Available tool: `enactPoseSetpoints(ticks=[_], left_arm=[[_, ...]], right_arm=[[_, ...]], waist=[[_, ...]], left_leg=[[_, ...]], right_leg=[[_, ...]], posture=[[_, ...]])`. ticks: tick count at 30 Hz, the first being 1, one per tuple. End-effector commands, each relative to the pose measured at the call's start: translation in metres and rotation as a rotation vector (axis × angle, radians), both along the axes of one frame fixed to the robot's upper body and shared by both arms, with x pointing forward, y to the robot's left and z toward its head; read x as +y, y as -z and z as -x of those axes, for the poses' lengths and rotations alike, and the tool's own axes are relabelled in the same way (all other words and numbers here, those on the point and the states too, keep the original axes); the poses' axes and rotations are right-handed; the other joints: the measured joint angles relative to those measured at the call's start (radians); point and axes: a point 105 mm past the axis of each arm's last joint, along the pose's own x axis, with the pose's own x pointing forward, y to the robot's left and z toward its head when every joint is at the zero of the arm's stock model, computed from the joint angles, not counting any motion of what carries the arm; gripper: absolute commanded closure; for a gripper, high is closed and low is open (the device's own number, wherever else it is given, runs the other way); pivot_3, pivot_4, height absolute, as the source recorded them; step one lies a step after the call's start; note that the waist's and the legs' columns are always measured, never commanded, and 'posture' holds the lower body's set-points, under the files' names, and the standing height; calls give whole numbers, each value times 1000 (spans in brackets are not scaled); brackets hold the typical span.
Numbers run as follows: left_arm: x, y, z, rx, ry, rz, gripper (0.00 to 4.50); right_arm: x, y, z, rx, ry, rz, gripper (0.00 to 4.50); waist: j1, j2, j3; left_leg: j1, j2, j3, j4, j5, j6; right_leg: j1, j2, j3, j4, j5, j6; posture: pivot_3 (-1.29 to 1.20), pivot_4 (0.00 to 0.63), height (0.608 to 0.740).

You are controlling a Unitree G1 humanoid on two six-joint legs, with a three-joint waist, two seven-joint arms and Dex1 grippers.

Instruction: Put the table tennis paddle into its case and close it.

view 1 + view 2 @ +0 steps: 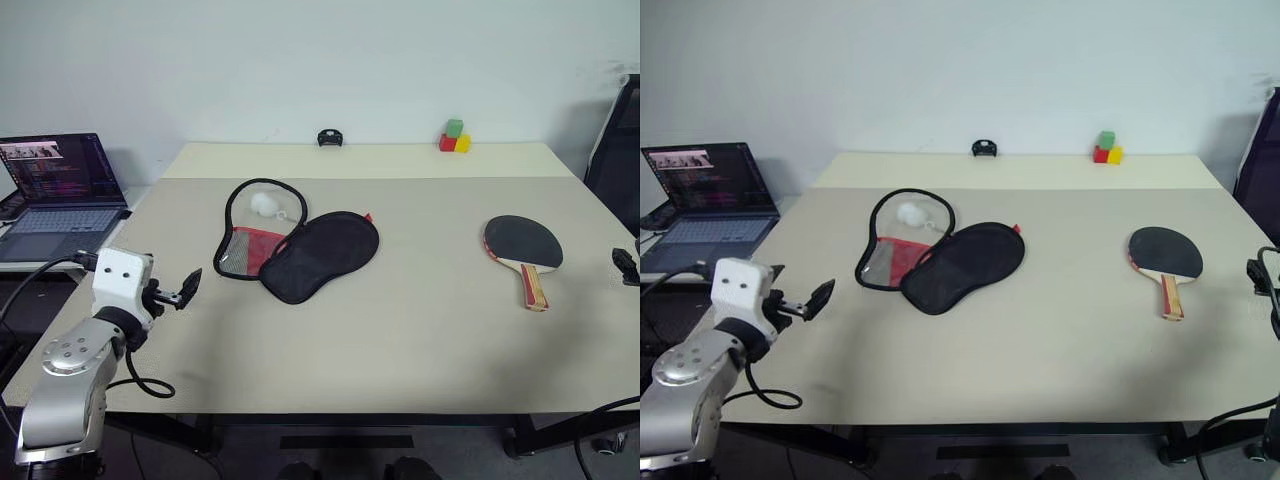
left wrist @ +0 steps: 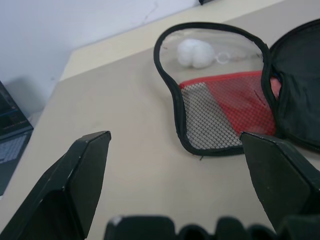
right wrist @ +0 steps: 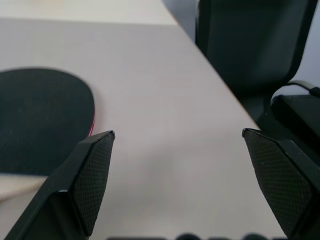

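Observation:
The case (image 1: 300, 245) lies unzipped and spread flat at the table's middle left. One half shows red fabric and mesh (image 2: 220, 112); the black half (image 1: 325, 255) is folded out to the right. The table tennis paddle (image 1: 522, 243) lies flat at the right, black blade away from me and its striped handle (image 1: 533, 285) toward the front edge. My left gripper (image 1: 185, 290) hovers open over the table's left front, short of the case, fingers (image 2: 85, 165) wide apart and empty. My right gripper (image 1: 626, 265) stands open at the right table edge, beside the paddle (image 3: 40, 120), holding nothing.
A white fluffy ball (image 1: 264, 204) rests inside the case's far half. An open laptop (image 1: 60, 195) stands on a side desk to the left. Coloured blocks (image 1: 455, 138) and a small black object (image 1: 330, 138) sit at the back edge. A black chair (image 3: 250, 45) stands off the table's right side.

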Motion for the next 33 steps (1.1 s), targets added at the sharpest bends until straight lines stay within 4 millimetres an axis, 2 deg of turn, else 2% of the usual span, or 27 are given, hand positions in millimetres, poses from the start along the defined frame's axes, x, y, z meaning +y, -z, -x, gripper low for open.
enactPoseSetpoints(ticks=[1,7,11,14,16,18,23,27,28,31,33], left_arm=[[-4,-6,-6,-42,16,-6,0],[-8,-3,-12,-41,40,25,0],[-3,-1,-16,-51,31,34,0],[-1,0,-16,-50,32,22,0],[3,4,-14,-43,30,-11,0],[8,7,-12,-37,26,-17,0],[3,4,-23,-42,52,-21,0],[5,-2,-25,-39,102,-17,0],[-4,-5,-26,-40,146,-4,0],[-18,-10,-27,-45,212,16,0],[-15,-11,-28,-33,244,1,0]], right_arm=[[-6,-30,3,-62,-6,49,37],[-8,-42,7,-88,-17,77,37],[-7,-48,12,-95,-47,99,37],[-4,-47,14,-84,-75,97,37],[7,-39,13,-47,-151,73,37],[25,-31,12,-8,-251,65,37],[91,-20,9,49,-511,5,37],[159,-21,9,51,-727,-57,37],[175,-21,10,49,-781,-89,37],[196,-23,11,51,-846,-139,37],[222,-17,14,79,-908,-132,37]], waist=[[0,0,0],[0,0,0],[1,0,0],[0,-1,0],[0,-1,0],[0,-1,0],[0,-1,1],[0,-1,1],[0,-1,1],[3,-3,2],[6,-4,2]], left_leg=[[0,0,0,0,0,0],[1,0,1,-3,0,0],[4,0,3,-7,0,0],[4,1,4,-8,0,0],[4,1,4,-9,0,0],[4,2,5,-9,0,0],[5,3,4,-9,0,0],[6,3,4,-8,0,0],[6,3,4,-8,0,0],[5,4,4,-9,0,0],[5,4,4,-8,0,0]], right_leg=[[0,0,0,0,0,0],[0,0,1,-2,0,0],[0,0,2,-3,0,0],[0,0,3,-4,0,0],[0,0,3,-4,0,0],[0,0,3,-4,0,0],[0,1,3,-3,0,0],[-1,1,3,-1,0,0],[-1,1,2,-1,0,0],[-1,1,2,-2,0,0],[-1,1,2,-2,0,0]], posture=[[0,150,740],[0,150,740],[0,150,740],[0,150,740],[0,150,740],[0,150,740],[0,150,740],[0,150,740],[0,150,740],[0,150,740],[0,150,740]])
